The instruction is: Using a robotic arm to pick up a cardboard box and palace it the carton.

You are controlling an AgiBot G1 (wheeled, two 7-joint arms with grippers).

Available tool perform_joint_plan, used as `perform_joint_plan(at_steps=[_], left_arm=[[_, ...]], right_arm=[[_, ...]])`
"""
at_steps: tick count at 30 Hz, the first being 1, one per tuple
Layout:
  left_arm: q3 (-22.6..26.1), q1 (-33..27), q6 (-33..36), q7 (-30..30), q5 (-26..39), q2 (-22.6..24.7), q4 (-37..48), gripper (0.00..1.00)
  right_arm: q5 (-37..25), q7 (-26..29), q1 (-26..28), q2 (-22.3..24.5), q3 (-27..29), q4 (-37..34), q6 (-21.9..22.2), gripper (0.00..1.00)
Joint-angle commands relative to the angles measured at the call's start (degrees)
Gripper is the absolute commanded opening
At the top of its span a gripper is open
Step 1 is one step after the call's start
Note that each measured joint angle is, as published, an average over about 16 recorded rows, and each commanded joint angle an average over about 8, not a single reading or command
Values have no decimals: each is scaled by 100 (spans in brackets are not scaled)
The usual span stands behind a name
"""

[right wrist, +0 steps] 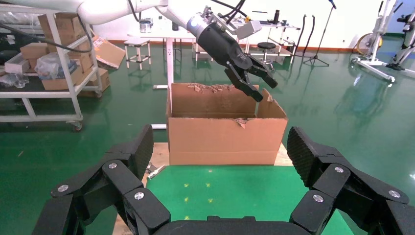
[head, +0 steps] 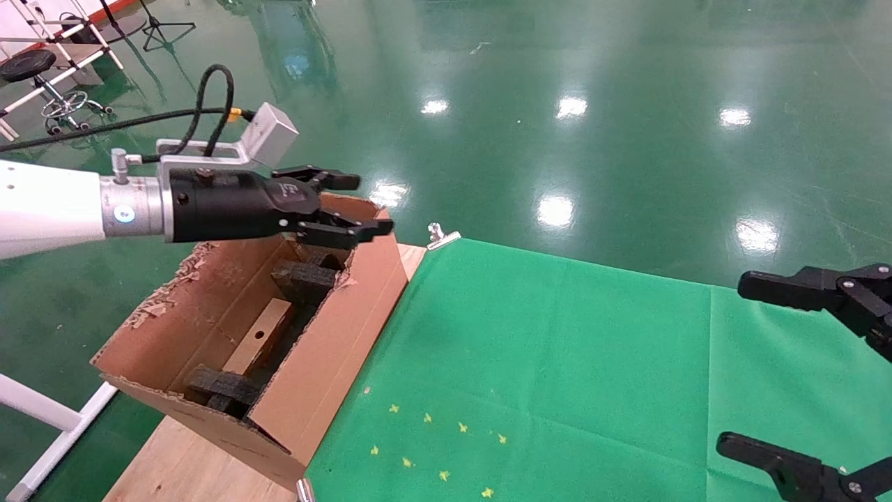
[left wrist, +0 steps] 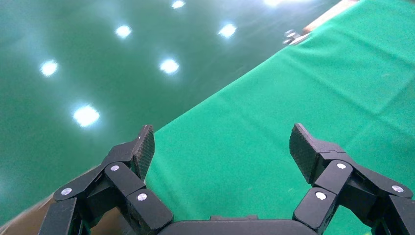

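The robotic arm, my left one (head: 49,206), reaches over the far end of the carton (head: 348,348). Its gripper (head: 369,203) hangs open and empty just above the carton's torn rim, also seen in the right wrist view (right wrist: 264,90). In its own view the left gripper (left wrist: 221,142) holds nothing, with green cloth beyond. Black foam pieces (head: 303,279) lie inside the carton. Between them sits a small brown oblong piece (head: 259,340); I cannot tell whether it is the cardboard box. My right gripper (head: 735,364) stays open and empty at the right edge.
The carton (right wrist: 225,137) stands on a wooden tabletop (head: 181,460) at the left edge of a green cloth (head: 557,362) with small yellow marks. A metal clip (head: 439,236) holds the cloth's far corner. Shiny green floor lies beyond.
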Motion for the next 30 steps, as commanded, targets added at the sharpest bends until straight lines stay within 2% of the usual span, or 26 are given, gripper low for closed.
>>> perform_joint_plan(at_steps=[1,30], left_arm=[[-95,166,53,21,-180,-15,-220,100],[-1457,2552,813,330,-2765,-227,-3380,100]], right_arm=[[0,0,0,0,0,0,0,100],[2,-1,1,1,-3,0,1,100]])
